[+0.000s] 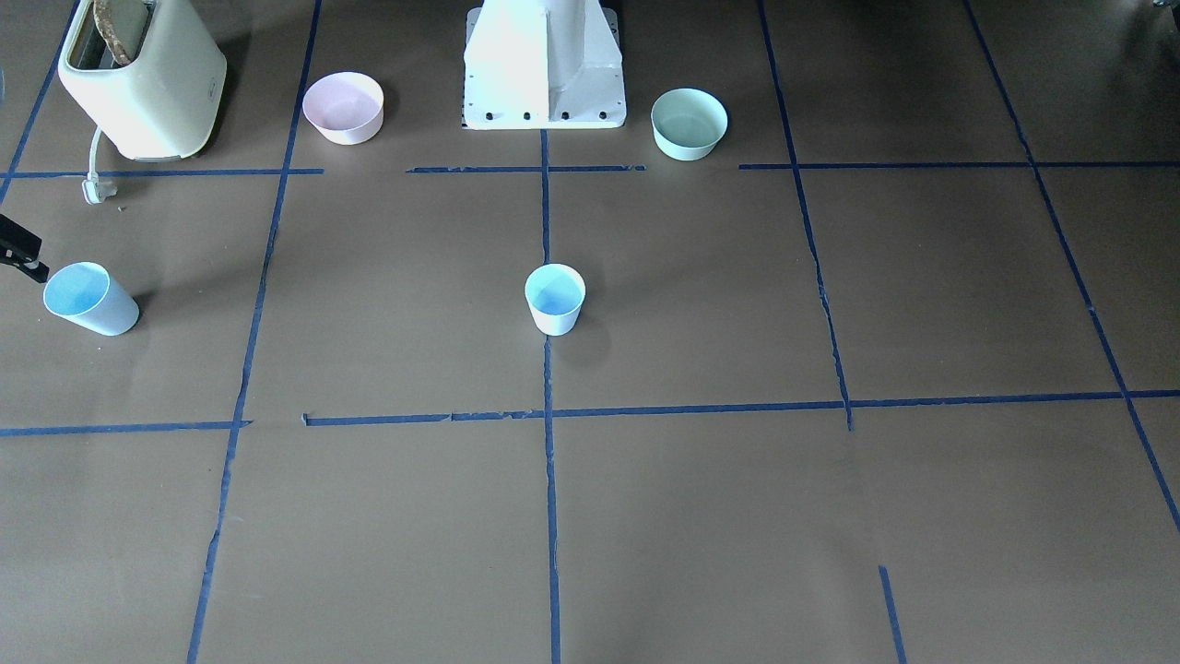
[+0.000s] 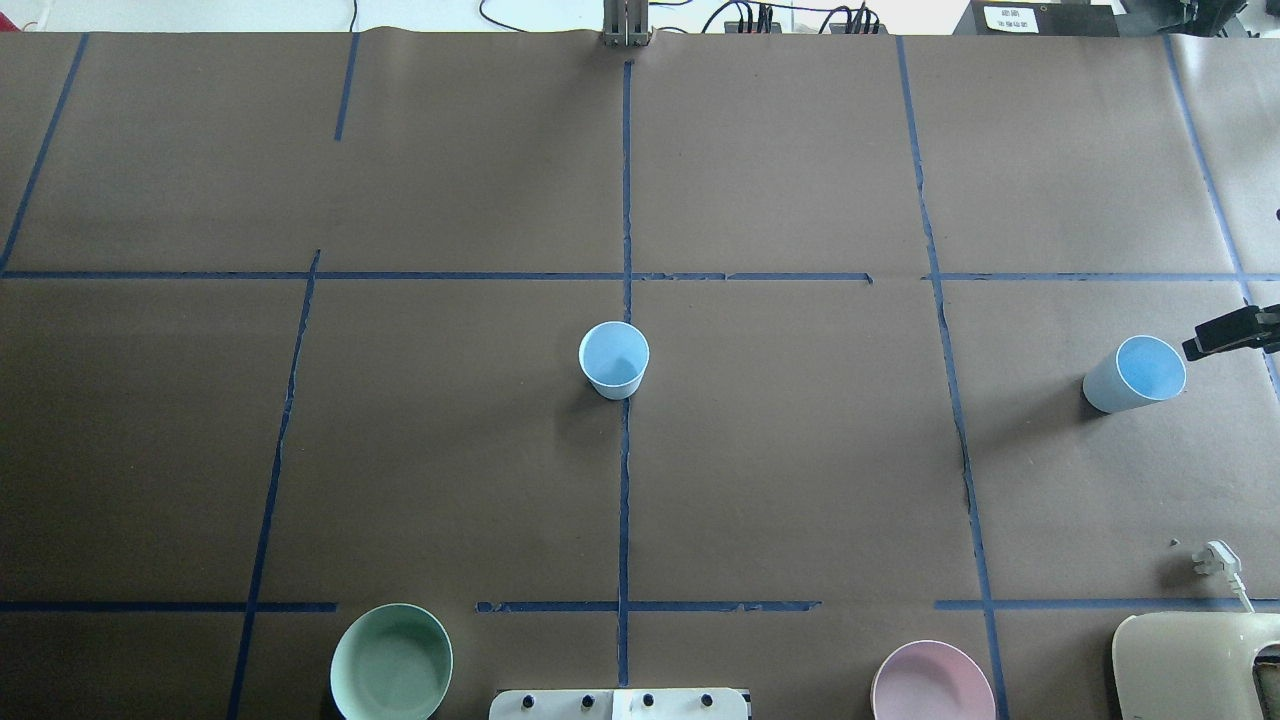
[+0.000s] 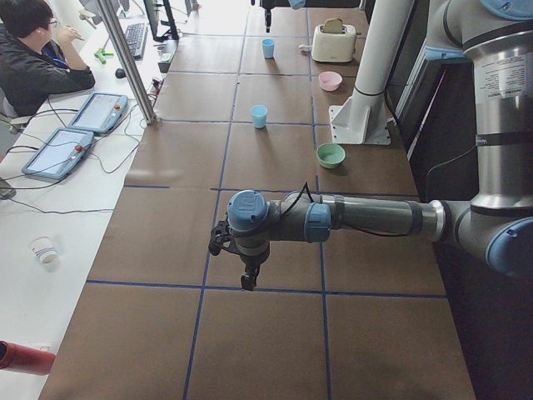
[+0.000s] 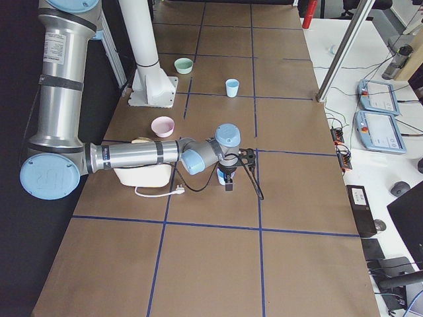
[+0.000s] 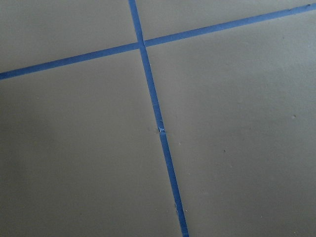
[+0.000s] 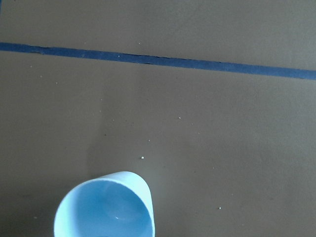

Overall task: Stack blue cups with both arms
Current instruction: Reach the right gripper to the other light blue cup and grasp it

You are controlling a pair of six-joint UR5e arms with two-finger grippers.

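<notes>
The left arm [image 3: 375,218] and right arm [image 4: 132,155] are smooth grey tubes joined by light-blue joint caps [image 3: 247,211], with round blue covers at the elbows. A thin black cable [image 4: 255,177] trails by the right wrist. A printed label [image 3: 510,77] marks the left arm. The white pedestal [image 1: 544,65] shows dark bolts [image 1: 526,116] along its foot.

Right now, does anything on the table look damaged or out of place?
Only small things: the blue tape is ragged and broken in places, and the plug of the toaster lies loose on the table.
</notes>
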